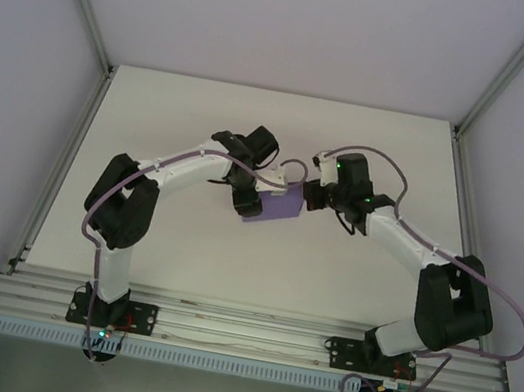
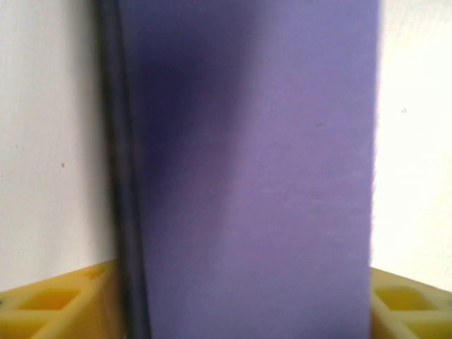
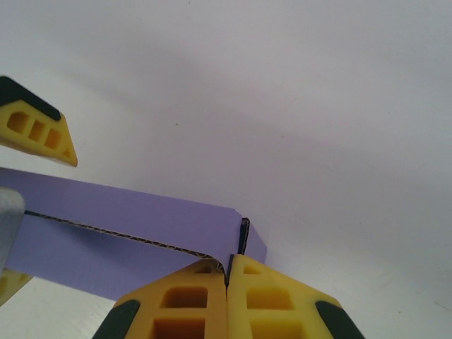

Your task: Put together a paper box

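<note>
Paper box (image 1: 279,204) seen mid-frame in top view, over table (image 1: 184,121), between both grippers. Judged light, thin corrugated card: stiff across panels, easily creased at folds, crushed if squeezed hard. Best taken at edges or flap, not mid-panel. Right gripper (image 3: 227,261) pinched together on card edge at box corner. Left gripper (image 1: 245,196) jaws apart astride box; slight gap at one finger (image 3: 39,127) noted in right wrist view, so judged not clamped. Corrugated edge shown by right wrist view; overall layout by top view; blurred purple panel close-up by left wrist view.
</note>
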